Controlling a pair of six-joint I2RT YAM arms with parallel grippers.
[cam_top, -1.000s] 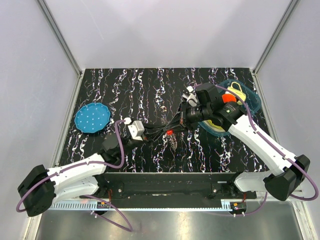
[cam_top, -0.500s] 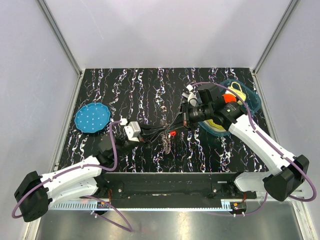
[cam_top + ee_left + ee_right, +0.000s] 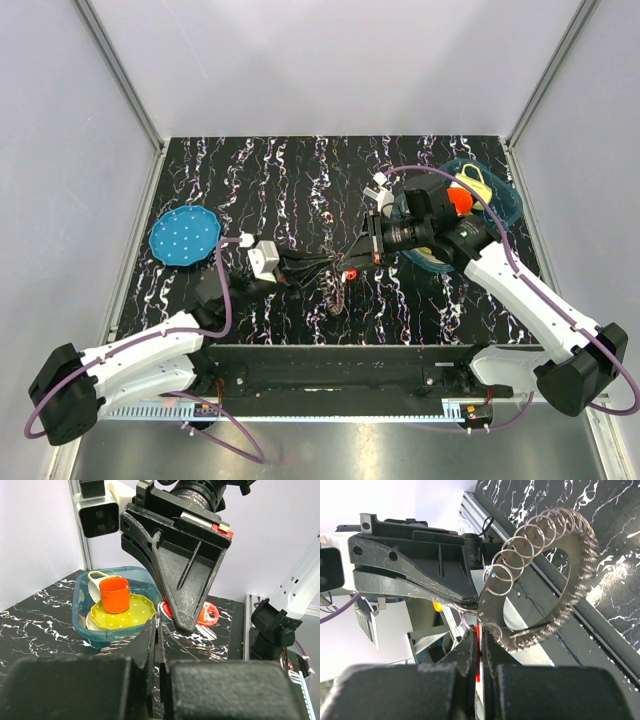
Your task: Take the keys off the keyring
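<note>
The keys (image 3: pixel 336 291) hang as a grey bunch just above the table, between my two grippers. In the right wrist view they fan out as a toothed wreath (image 3: pixel 570 575) with small wire loops. My left gripper (image 3: pixel 329 264) is shut on the thin keyring (image 3: pixel 159 619), which also shows in the right wrist view (image 3: pixel 463 611). My right gripper (image 3: pixel 353 260) meets it tip to tip and is shut on the small red piece (image 3: pixel 479 641). The red piece shows behind the right fingers (image 3: pixel 187 580) in the left wrist view (image 3: pixel 206 615).
A blue round disc (image 3: pixel 185 236) lies at the left edge of the table. A teal bin (image 3: pixel 507 200) at the right holds an orange cup (image 3: pixel 458 198), a yellow dotted plate (image 3: pixel 125 612) and a white mug (image 3: pixel 94 582). Side walls enclose the table.
My right wrist has shifted slightly toward the near edge and turned. The bunch and red piece moved a little with it. Both grips are unchanged.
</note>
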